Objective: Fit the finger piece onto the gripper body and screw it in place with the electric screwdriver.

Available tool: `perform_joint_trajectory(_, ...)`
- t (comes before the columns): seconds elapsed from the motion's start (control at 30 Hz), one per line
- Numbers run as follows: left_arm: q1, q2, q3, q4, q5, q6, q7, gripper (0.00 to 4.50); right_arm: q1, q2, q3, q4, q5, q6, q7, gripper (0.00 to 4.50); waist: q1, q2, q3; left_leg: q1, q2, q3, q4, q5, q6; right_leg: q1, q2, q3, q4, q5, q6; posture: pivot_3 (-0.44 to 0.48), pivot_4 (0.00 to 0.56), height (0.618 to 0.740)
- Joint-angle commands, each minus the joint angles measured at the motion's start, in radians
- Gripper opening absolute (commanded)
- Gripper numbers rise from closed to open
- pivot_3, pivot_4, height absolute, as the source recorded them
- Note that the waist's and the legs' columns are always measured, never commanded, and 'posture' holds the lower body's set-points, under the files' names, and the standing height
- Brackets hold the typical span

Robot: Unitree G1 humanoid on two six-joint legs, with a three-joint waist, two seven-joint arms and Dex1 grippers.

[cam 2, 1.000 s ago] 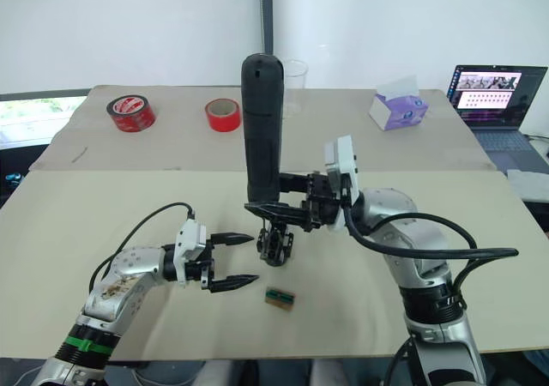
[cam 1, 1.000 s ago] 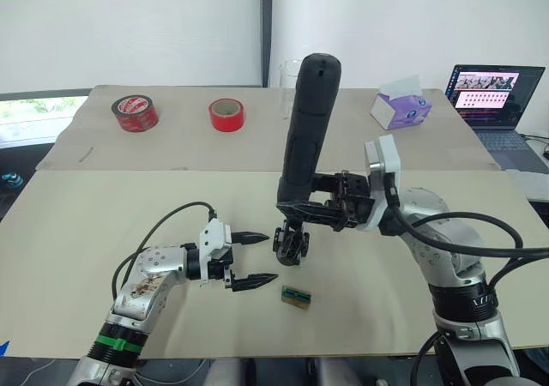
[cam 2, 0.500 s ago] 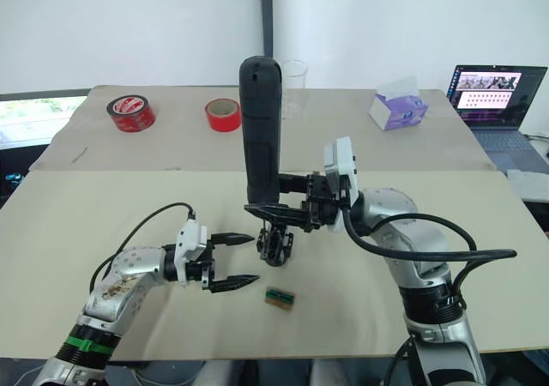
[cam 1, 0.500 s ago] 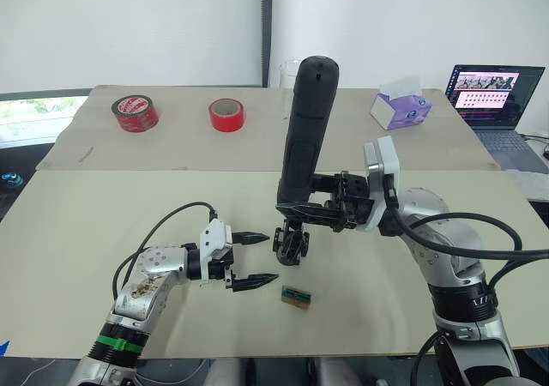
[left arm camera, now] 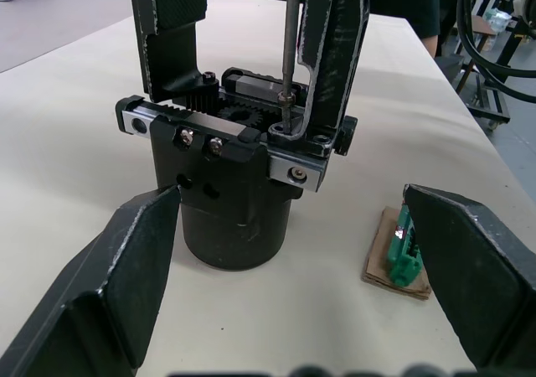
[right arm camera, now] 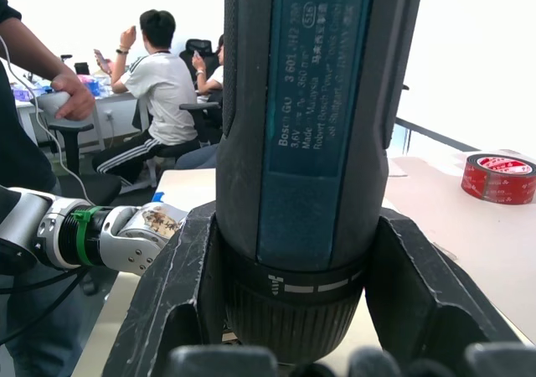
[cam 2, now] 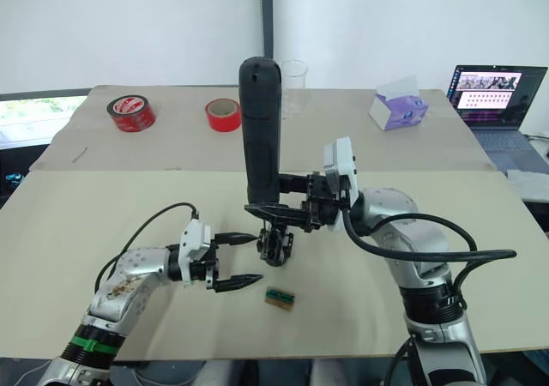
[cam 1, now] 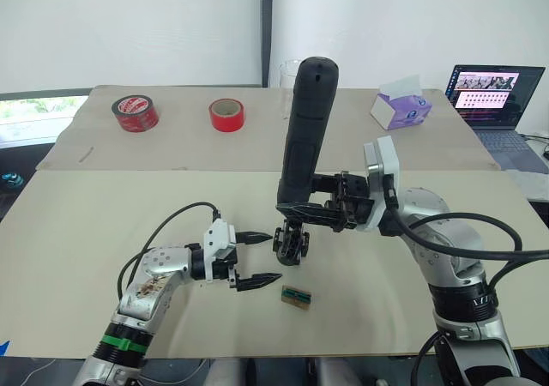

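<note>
Screw under bit tip on gripper body (left arm camera: 234, 167) too small to tell; electric screwdriver (right arm camera: 314, 142) cropped at frame top

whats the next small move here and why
Probably close the left pincer on the gripper body to steady it: it hangs open either side of the base, while the electric screwdriver, held upright by the right pincer, already has its bit on a screw.

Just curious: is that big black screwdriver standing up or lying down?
Upright: the electric screwdriver stands nearly vertical in the right hand, bit down on the gripper body.
</note>
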Motion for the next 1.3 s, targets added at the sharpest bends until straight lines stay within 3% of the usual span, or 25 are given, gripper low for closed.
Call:
perform_joint_trajectory(0.03,-0.015,-0.006,0.001,-0.023,-0.005,-0.025,0.001,4.50,-0.018,-0.007,-0.028,-0.032,0.017,-0.024,-0.001,1.92,0.000,0.000,0.000,0.000,0.000,0.000,0.000,0.000,0.000,0.000,0.000,0.000,0.000,0.000,0.000,0.000,0.150,0.740)
perform_joint_trajectory(1.3,-0.012,-0.020,0.000,0.002,0.002,-0.044,0.000,4.50,-0.036,-0.022,-0.038,-0.028,0.031,-0.019,0.008,1.92,0.002,0.000,0.000,0.000,0.000,0.000,0.000,0.000,0.000,0.000,0.000,0.000,0.000,0.000,0.000,0.000,0.150,0.740)
